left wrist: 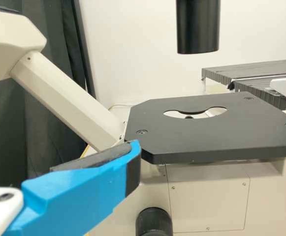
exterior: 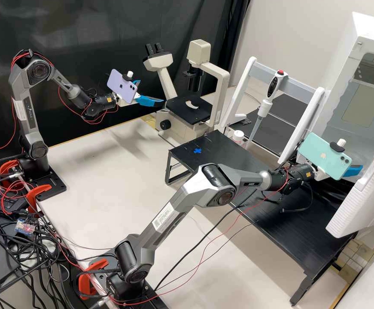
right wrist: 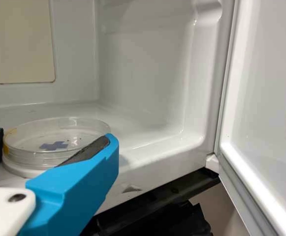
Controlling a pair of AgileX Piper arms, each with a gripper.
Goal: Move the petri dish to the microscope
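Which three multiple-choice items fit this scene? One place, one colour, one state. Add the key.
1. Where is the petri dish?
A) on the microscope
B) in the white cabinet
C) on the bench

2. The cross on the black table is:
A) blue
B) red
C) green

3. The cabinet door is:
A) shut
B) missing
C) open

Key:
1 B: right wrist view shows it inside the white walls.
2 A: plainly blue in the high view.
3 C: it stands swung out, interior exposed.
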